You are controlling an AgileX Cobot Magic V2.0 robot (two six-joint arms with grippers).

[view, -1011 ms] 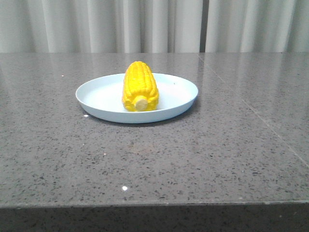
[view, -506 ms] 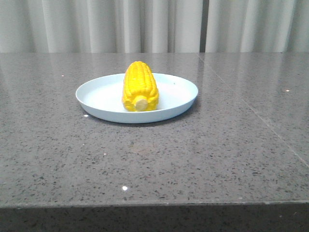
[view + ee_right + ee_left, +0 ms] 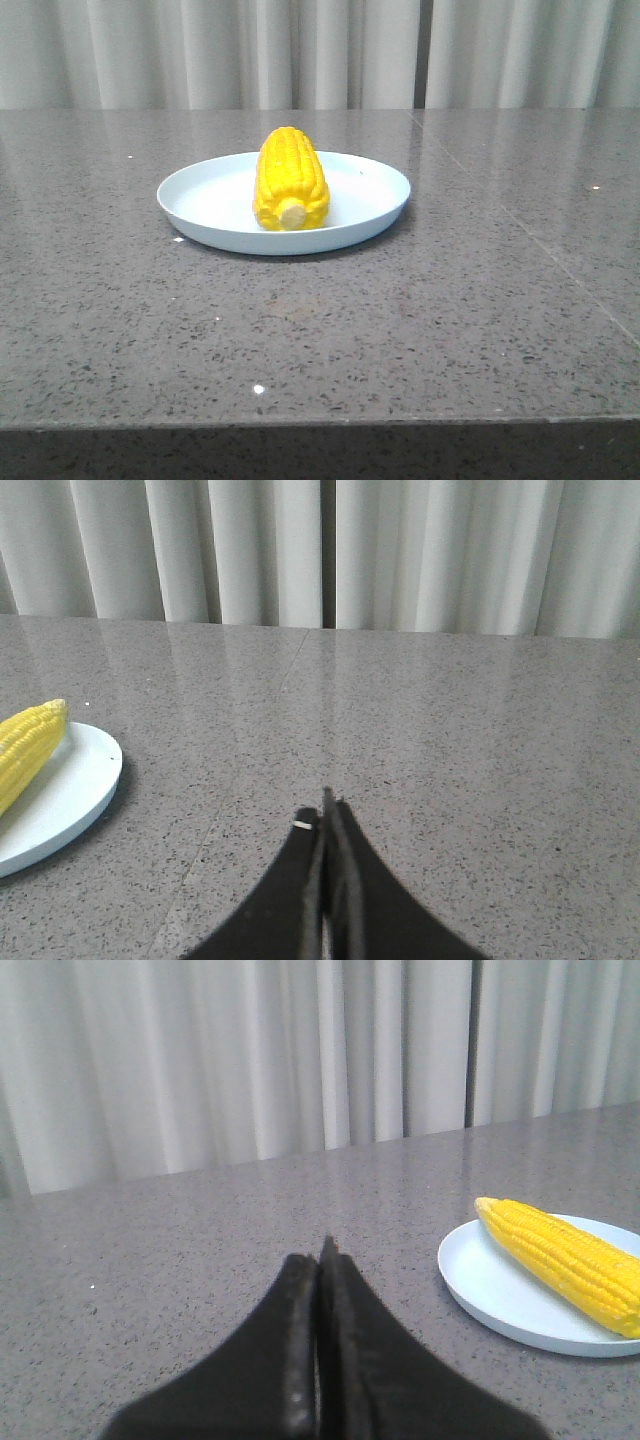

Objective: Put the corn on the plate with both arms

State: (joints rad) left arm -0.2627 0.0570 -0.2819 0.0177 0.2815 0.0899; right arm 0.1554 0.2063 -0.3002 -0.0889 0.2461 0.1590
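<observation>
Corn (image 3: pixel 290 181) lies on plate (image 3: pixel 200 200) (tools closed).

Count: one corn (image 3: pixel 290 180), one plate (image 3: pixel 200 200), two grippers, left (image 3: pixel 320 1260) and right (image 3: pixel 326 810).

Front view, compared over the last second: we log one difference only. A tiny bright speck (image 3: pixel 595 186) now shows on the grey table (image 3: pixel 450 330), far to the right and well apart from the plate (image 3: pixel 200 215). It was absent a second ago and present half a second ago. We detect no shift in the corn (image 3: pixel 290 178) or anything else. We have no earlier wrist-view pictures, so no comparison is possible there.
</observation>
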